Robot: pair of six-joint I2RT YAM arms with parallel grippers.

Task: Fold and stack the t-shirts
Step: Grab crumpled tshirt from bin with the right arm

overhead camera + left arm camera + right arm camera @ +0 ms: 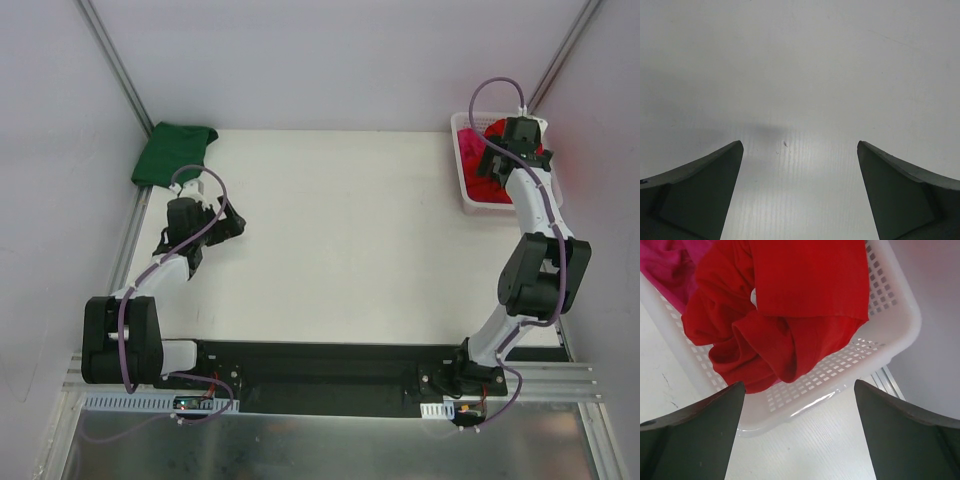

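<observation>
A dark green t-shirt [173, 152] lies folded at the table's far left corner. A bright red t-shirt [790, 305] lies crumpled in the white basket [890, 340] at the far right, with a magenta pink t-shirt [667, 265] beside it. Both also show in the top view, red [500, 130] and pink [487, 186]. My right gripper [799, 390] is open and empty, hovering over the basket's near rim. My left gripper [800, 147] is open and empty over bare table, a little in front of the green t-shirt; in the top view it [225, 222] sits at the left.
The white lattice basket [462, 165] stands at the table's far right corner. White walls close the back and sides. A metal rail [887, 382] runs along the table edge beside the basket.
</observation>
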